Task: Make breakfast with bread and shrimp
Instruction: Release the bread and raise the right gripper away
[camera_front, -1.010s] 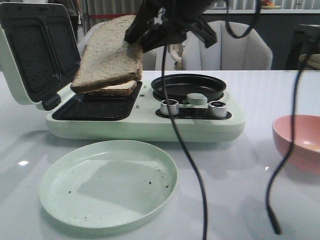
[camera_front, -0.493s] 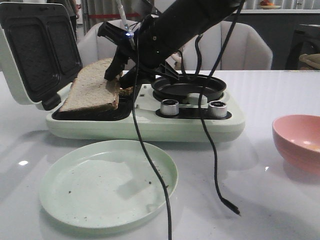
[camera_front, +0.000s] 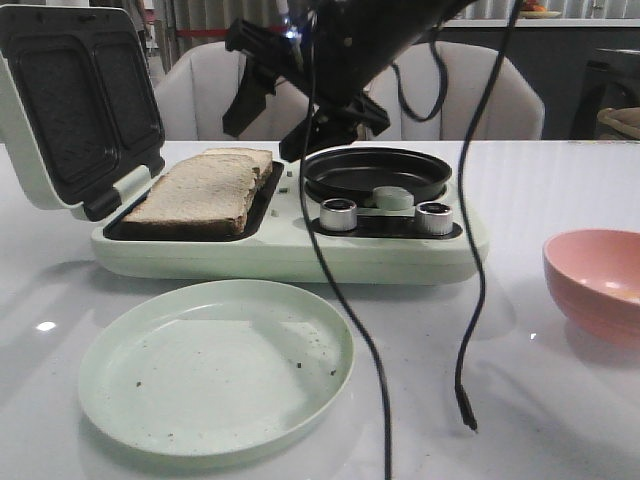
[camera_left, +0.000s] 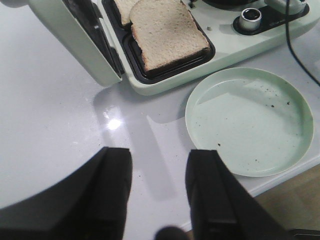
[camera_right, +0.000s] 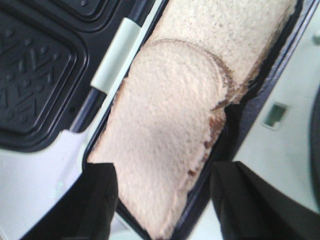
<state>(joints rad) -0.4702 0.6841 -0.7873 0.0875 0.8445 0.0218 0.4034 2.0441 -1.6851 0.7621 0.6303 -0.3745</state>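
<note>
Two slices of bread lie stacked and offset in the left tray of the pale green sandwich maker (camera_front: 290, 255). The top slice (camera_front: 195, 190) covers only part of the lower slice (camera_front: 248, 160). My right gripper (camera_front: 262, 135) hangs open and empty just above the tray's back right. In the right wrist view its fingers straddle the top slice (camera_right: 170, 135) without touching; the gripper (camera_right: 162, 200) holds nothing. My left gripper (camera_left: 160, 175) is open and empty over the bare table, in front of the maker; the bread (camera_left: 167, 32) shows beyond it. No shrimp shows.
The maker's lid (camera_front: 70, 100) stands open at the left. A round black pan (camera_front: 378, 172) and two knobs sit on its right half. An empty pale green plate (camera_front: 215, 365) lies in front. A pink bowl (camera_front: 595, 285) stands at right. Cables dangle from the right arm.
The right gripper lowered the top slice onto the tray, let go of it, and rose up and back. The slice now lies flat on the lower one.
</note>
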